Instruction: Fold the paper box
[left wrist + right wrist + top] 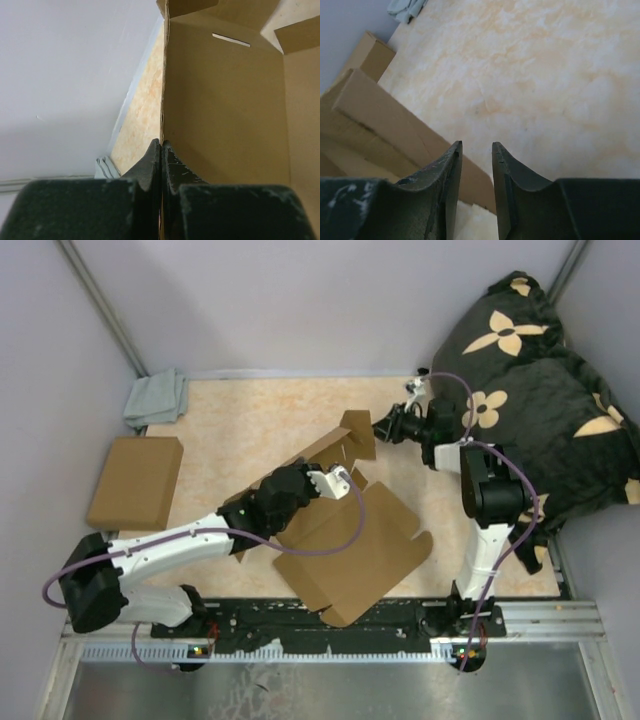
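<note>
Our left gripper clamps shut on a raised edge of the paper box, which lies on the table between our arms. Our right gripper stands slightly parted, holding nothing, near its far upturned side.

1. paper box: plain brown, at the left gripper.
2. table: mottled cream and peach, under both grippers.
3. cloth: grey-blue, far left of the left gripper.
4. fabric bundle: black with cream flower motifs, behind the right gripper.
5. cables: purple.
</note>
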